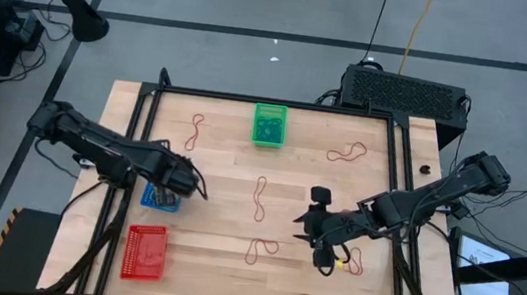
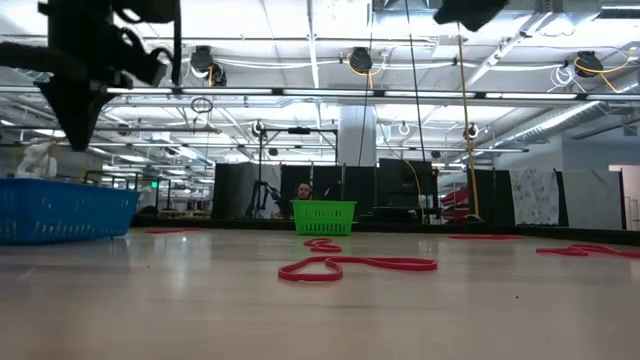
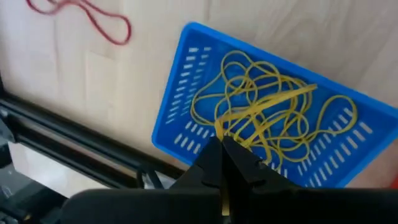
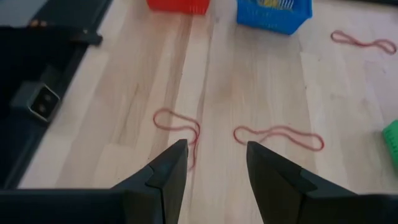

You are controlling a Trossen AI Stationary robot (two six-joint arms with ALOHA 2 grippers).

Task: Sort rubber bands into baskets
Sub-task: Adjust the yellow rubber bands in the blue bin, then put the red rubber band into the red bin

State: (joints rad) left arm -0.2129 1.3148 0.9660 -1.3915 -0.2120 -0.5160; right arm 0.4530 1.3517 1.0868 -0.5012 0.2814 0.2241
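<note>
Roughly halfway, I judge: yellow bands [image 3: 261, 106] fill the blue basket [image 3: 186, 134] under my left gripper [image 3: 222, 155], pinched together, while red bands [image 4: 278, 135] beyond it await my right gripper [image 4: 214, 165], spread apart.

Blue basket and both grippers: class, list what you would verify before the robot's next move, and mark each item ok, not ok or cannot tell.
1. Left gripper over blue basket: ok.
2. Left gripper shut: ok.
3. Holding a yellow band: cannot tell.
4. Yellow bands inside the blue basket: ok.
5. Right gripper open above red bands on the table: ok.
6. Red basket holds bands: cannot tell.
</note>
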